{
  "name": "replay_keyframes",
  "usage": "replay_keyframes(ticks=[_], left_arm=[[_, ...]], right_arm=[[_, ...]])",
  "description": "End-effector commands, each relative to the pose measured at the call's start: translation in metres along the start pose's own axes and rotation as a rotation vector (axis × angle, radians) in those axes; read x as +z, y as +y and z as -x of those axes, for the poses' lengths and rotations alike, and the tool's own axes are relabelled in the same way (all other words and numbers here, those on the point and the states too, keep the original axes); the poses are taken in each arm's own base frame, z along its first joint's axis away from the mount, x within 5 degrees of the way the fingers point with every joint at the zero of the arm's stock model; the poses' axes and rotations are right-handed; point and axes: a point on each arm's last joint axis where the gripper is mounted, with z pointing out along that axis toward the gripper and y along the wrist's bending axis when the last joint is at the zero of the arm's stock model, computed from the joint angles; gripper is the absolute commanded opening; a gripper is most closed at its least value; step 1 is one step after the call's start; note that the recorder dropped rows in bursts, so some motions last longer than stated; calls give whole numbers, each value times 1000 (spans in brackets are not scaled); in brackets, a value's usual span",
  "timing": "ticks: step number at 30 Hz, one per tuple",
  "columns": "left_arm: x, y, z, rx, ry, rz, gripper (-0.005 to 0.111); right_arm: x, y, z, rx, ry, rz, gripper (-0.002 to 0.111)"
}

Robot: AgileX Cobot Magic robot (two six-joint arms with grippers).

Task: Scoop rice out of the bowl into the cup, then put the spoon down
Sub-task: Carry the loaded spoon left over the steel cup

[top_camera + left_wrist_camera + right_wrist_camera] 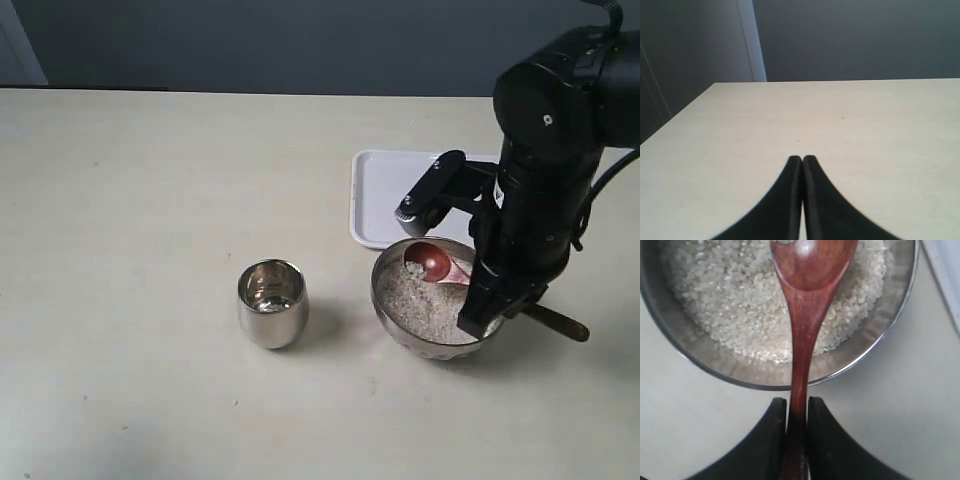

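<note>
The steel bowl (384, 290) sits right of centre, filled with white rice (415, 300). My right gripper (797, 402) is shut on the handle of the reddish-brown wooden spoon (805, 315). The spoon's scoop (430, 262) hovers over the rice with a few grains in it, and its handle end pokes out past the arm at lower right. Left of the bowl and apart from it stands the small steel cup (272, 302). My left gripper (802, 159) is shut, with nothing in it, over bare table; it does not show in the exterior view.
A flat white rectangular tray (385, 190) lies just behind the bowl, partly hidden by the right arm (540, 180). The bowl's rim (855, 367) and rice (730, 295) fill the right wrist view. Pale tabletop (130, 220) stretches left of the cup.
</note>
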Motion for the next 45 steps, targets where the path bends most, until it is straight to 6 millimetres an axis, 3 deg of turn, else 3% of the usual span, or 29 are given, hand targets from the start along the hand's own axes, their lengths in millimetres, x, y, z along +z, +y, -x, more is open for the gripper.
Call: replay_keyframes(ticks=[1, 10, 21, 29, 37, 40, 45], left_arm=[[-1, 0, 3, -8, -22, -4, 0], [-1, 0, 3, -8, -22, -4, 0], [-1, 0, 3, -8, -22, -4, 0], [-1, 0, 3, -8, -22, -4, 0], [-1, 0, 3, -8, -22, -4, 0], [-1, 0, 3, -8, -22, -4, 0], [-1, 0, 3, -8, -22, -4, 0]], right_arm=[[-2, -3, -2, 2, -12, -4, -1], [-7, -3, -4, 7, -3, 3, -1], [-48, -6, 17, 50, -122, 66, -1], [-53, 37, 32, -103, -140, 66, -1], [-64, 55, 61, -179, -185, -13, -1], [-57, 64, 70, -248, -144, -107, -1], [-51, 75, 75, -282, -133, -111, -1]])
